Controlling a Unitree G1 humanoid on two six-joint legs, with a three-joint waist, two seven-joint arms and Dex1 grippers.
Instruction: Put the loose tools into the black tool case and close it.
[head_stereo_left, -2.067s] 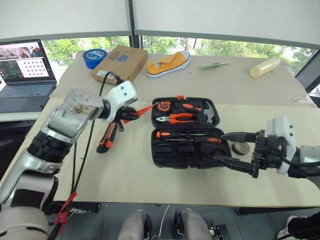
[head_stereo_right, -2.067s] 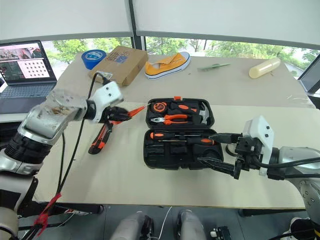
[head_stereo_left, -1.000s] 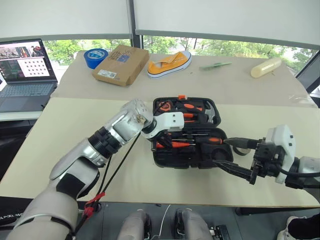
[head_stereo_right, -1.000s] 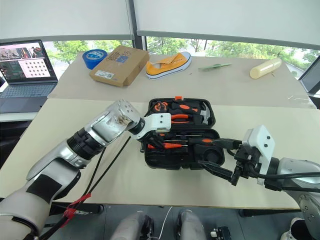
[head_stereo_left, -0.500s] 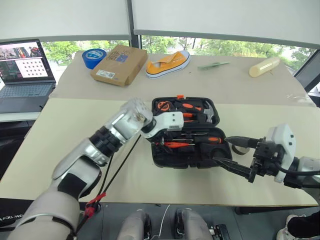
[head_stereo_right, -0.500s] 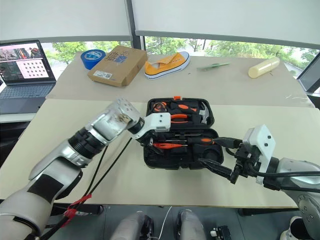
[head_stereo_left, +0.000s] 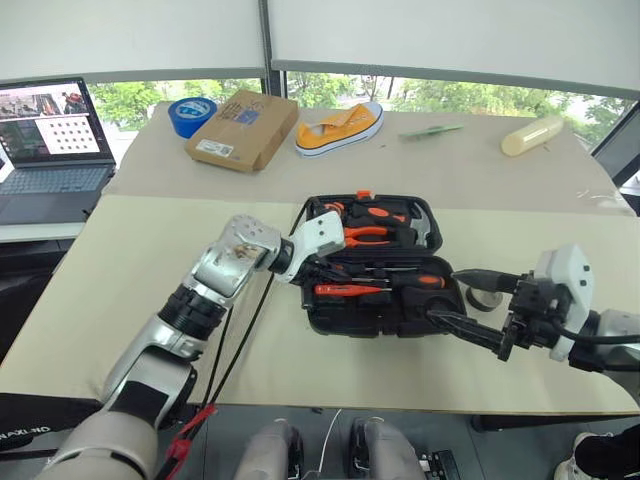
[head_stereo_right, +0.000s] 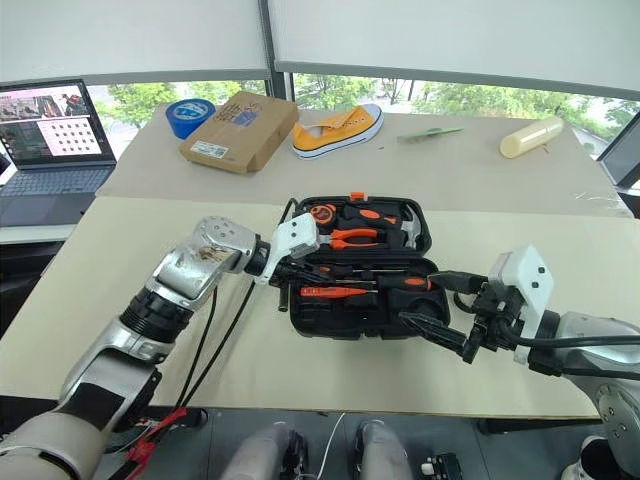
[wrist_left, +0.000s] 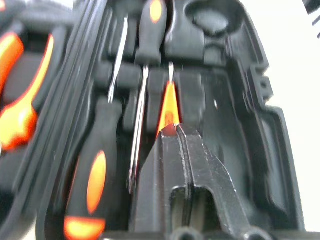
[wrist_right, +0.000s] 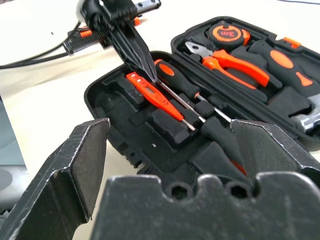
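Orange tape measure marked "3m" in black tool case

The black tool case is lying open, two orange-and-black screwdrivers resting in its recesses. The slim orange tester pen is lying flat beside them, its butt end just under the left gripper's closed fingertips.

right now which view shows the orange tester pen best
The right wrist view: the tester pen lies whole in the black tool case. The left wrist view shows part of it behind the shut left hand; the eye views show it small.
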